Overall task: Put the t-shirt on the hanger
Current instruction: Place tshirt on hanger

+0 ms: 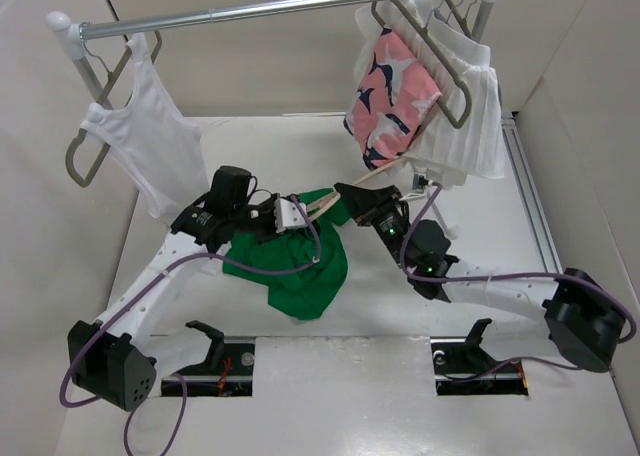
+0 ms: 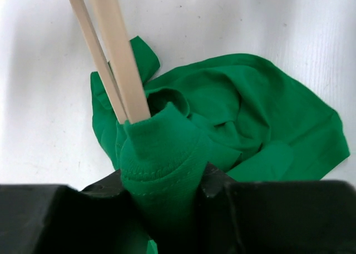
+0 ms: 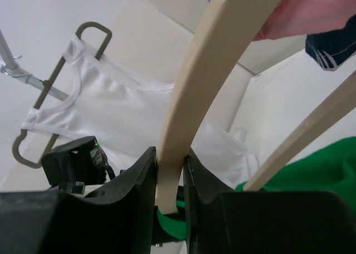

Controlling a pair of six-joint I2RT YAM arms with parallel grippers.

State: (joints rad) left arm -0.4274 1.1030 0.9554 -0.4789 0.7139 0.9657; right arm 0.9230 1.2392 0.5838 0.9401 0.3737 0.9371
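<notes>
**White table, green shirt bunched at the hanger's tip**

White table [image 1: 480, 246] fills the workspace, walled in pale panels. A clothes rail [image 1: 250, 11] crosses the far side, with a white tank top [image 1: 140, 146] hanging at the left and a pink patterned garment [image 1: 390, 96] at the right.

The t-shirt [image 1: 300, 266] lies heaped at the middle of the table, between the two arms and a little left of centre. It looks light, soft and quite limp. It will likely sag, fold over itself and drag on the surface instead of holding an opening. The stitched hems are the surest places to take hold, since loose cloth would simply stretch and slide.

The hanger [image 2: 119, 59] is the opposite: slim, stiff and smooth. It could twist or slip in a narrow pinch, so a hold on its curved arm suits it.

The left gripper [image 2: 164, 181] is slightly open around a hemmed fold of the shirt, and the cloth bulges up between its fingers. One end of the hanger pokes into that bunched fabric just beyond them.

The right gripper [image 3: 169, 170] is nearly closed, with its fingers clamped on either side of the hanger's curved arm. I cannot tell whether the hanger's far end rests on the table or is raised off it.
</notes>
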